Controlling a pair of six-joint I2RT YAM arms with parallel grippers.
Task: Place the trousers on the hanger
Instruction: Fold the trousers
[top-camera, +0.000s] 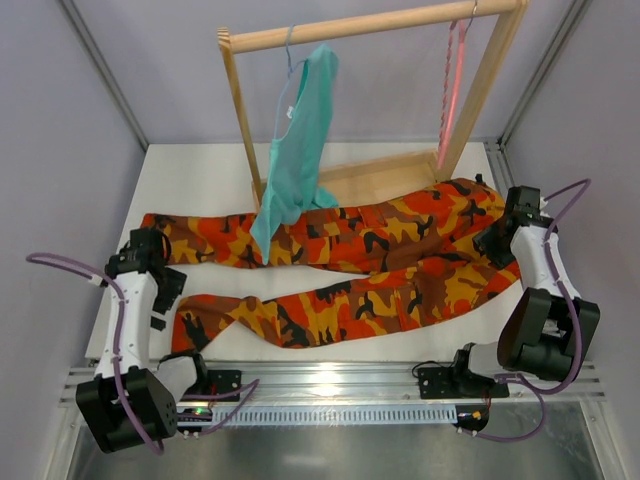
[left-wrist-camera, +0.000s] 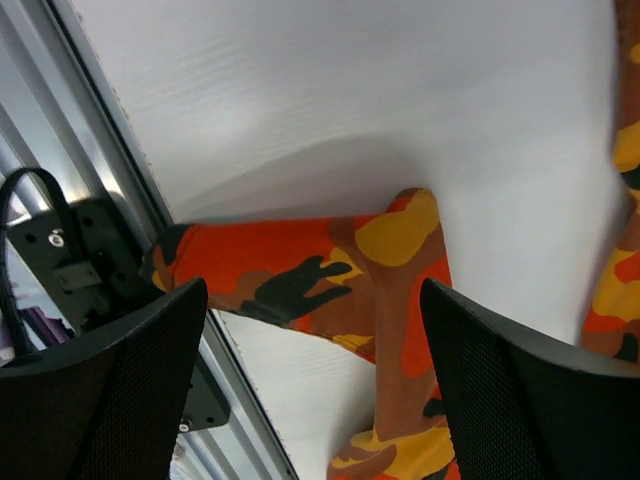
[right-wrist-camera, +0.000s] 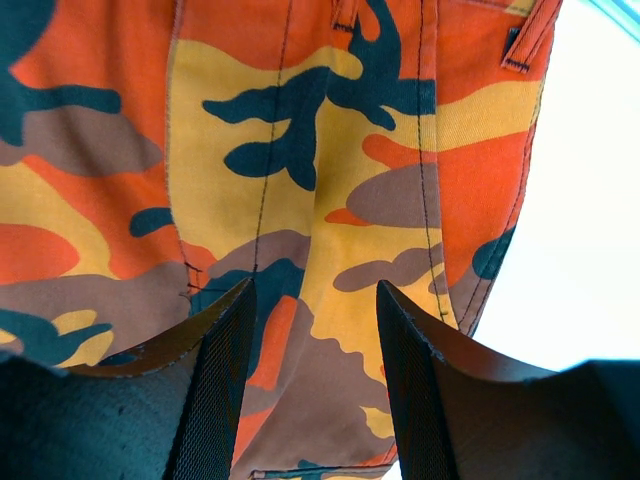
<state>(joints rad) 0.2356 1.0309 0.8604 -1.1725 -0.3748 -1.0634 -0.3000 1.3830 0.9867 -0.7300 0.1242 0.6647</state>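
Item list, your cell, this moment:

- Trousers (top-camera: 380, 260) – flat on table (top-camera: 200, 170), waist end at right, both legs running left. The far leg passes under the hem of the teal garment (top-camera: 300, 140).
- Hanger (top-camera: 452, 90) – pink, hooked on the wooden rack (top-camera: 370, 25) at the right end of its top rail, bare of cloth.
- L gripper (left-wrist-camera: 315, 300) – jaws wide apart, nothing betw. them, above the near leg's cuff.
- R gripper (right-wrist-camera: 315, 290) – jaws parted over waist cloth. You can't tell if the tips touch it.
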